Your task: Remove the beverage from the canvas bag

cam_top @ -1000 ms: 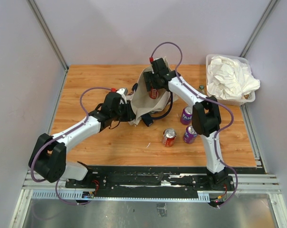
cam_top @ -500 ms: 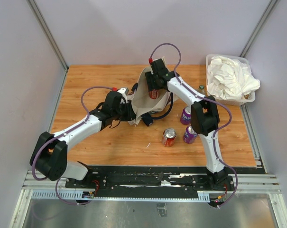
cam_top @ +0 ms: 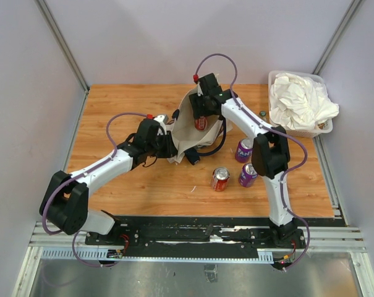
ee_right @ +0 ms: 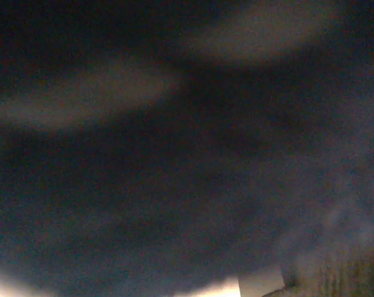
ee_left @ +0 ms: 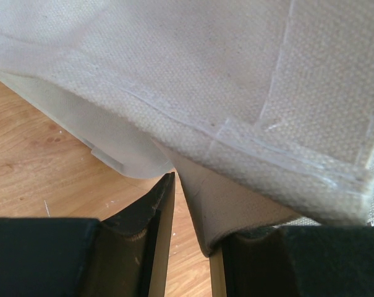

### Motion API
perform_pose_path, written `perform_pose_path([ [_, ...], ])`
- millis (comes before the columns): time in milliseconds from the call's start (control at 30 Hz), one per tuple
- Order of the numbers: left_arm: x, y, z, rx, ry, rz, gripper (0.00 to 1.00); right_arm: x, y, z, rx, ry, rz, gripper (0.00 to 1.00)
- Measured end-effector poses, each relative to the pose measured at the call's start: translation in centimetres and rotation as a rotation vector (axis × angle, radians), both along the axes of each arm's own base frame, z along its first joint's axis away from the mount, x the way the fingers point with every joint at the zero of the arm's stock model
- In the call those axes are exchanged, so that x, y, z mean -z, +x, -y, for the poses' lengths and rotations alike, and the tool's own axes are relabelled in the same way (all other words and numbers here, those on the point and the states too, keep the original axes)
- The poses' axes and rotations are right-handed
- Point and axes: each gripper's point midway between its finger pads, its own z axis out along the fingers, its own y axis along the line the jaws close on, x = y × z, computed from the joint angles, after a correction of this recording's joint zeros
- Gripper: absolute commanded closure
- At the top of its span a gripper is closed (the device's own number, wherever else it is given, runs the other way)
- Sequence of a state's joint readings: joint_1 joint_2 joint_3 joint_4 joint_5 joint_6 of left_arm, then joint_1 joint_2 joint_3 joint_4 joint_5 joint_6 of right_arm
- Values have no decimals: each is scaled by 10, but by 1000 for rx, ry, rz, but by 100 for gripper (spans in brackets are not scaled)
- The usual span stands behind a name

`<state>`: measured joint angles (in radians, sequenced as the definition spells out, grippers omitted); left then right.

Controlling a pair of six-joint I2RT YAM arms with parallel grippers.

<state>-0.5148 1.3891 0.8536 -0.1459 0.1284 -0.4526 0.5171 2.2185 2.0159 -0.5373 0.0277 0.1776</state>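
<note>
Canvas bag (cam_top: 185, 129): cream with navy handles, standing open on the bench (cam_top: 112, 105) midway along its far edge, with one red can (cam_top: 200, 123), the beverage, showing inside. Your left hand (cam_top: 168, 143) is pinched narrow on the bag's near-left rim, with cloth between its fingers. Your right hand (cam_top: 201, 115) is down in the bag's mouth just over that can, and you cannot tell whether it is wide, narrow or gripping. Also listed: farther purple can (cam_top: 243, 150), nearer purple can (cam_top: 248, 175) and orange-red can (cam_top: 220, 179) toward the near right, and a clear tub of white cloths (cam_top: 298, 105) at the far right corner.
</note>
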Motion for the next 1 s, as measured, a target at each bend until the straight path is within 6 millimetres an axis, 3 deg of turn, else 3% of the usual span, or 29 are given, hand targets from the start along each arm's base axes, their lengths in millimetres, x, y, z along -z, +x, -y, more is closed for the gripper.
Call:
perform_pose_path([
  [133,0,-1,1,2,4,-6,69,-37,-10,-1,-33,32,27,99],
  [233,-1,-1,1,3,5,-6,69,-82,-20,0,-53,73,90,99],
  [333,-2,-1,1,2,7,-7,69,-142,-37,4,-69,122,185,99],
  [467,-3,0,1,2,9,-8,69,-224,-70,15,-86,172,341,99],
  [600,-3,0,0,-1,10,-9,68,-274,-121,18,-132,190,442,99],
  [667,-3,0,0,-4,12,-8,68,-285,-145,19,-153,188,464,99],
  [767,-3,0,0,-5,13,-7,68,-286,-179,19,-190,165,462,99],
  [1000,-6,3,0,-12,13,0,65,-255,-237,27,-235,61,416,99],
])
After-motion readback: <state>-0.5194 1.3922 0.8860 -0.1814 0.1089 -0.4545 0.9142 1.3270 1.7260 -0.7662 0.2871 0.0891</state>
